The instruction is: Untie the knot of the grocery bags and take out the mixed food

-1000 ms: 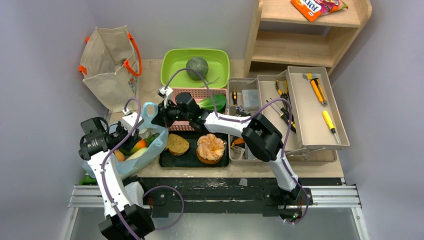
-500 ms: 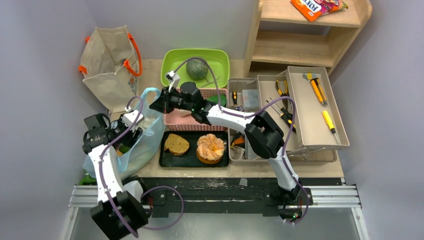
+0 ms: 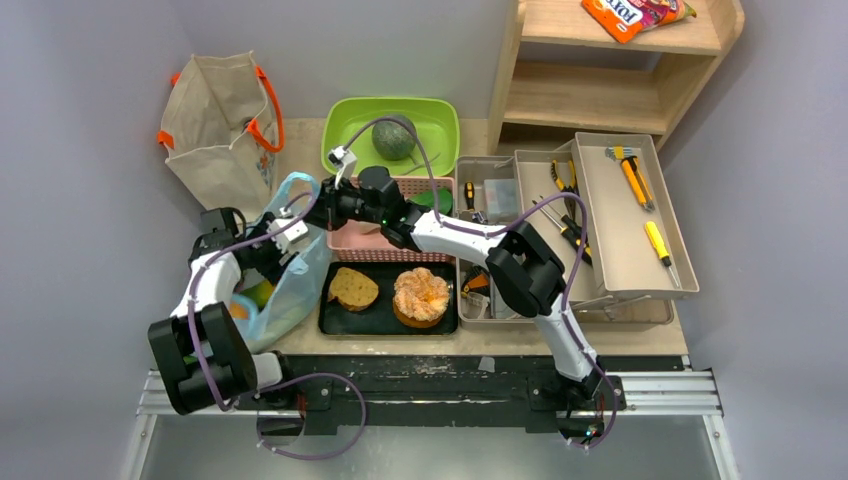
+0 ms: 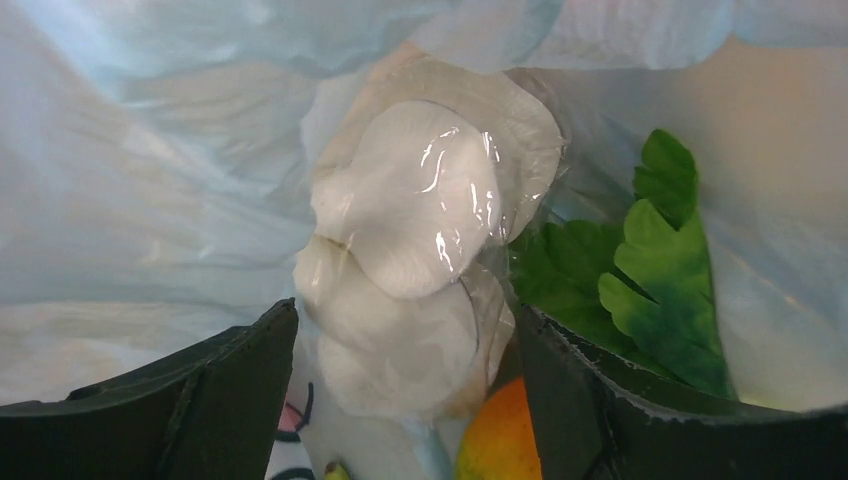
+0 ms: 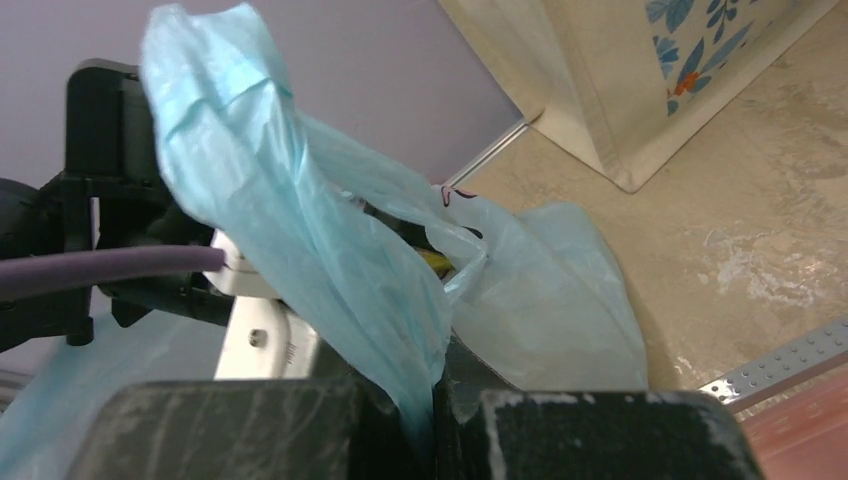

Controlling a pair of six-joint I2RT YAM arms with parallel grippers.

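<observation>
The light-blue plastic bag [image 3: 296, 282] lies at the table's left, its mouth held open. My right gripper [image 3: 318, 200] is shut on one of the bag's handles [image 5: 300, 220] and holds it up. My left gripper [image 4: 405, 400] is inside the bag, open, one finger on each side of some round, flat white pieces [image 4: 420, 250] in clear wrap. Leafy greens [image 4: 650, 270] lie to the white pieces' right, and an orange-yellow fruit [image 4: 500, 440] lies under them. No knot shows. The beige tote [image 3: 220, 130] stands at the back left. The round green melon [image 3: 395, 138] sits in the green tub [image 3: 350, 150].
A black tray [image 3: 385, 318] holds a brown bread slice [image 3: 355, 288] and an orange-topped pastry [image 3: 421, 296]. A pink basket [image 3: 352, 240] sits behind it, under my right arm. An open grey toolbox [image 3: 610, 215] and a wooden shelf [image 3: 610, 90] fill the right side.
My left gripper has swung into the bag's mouth and opened. My right gripper has drawn the bag's handle up and towards the back.
</observation>
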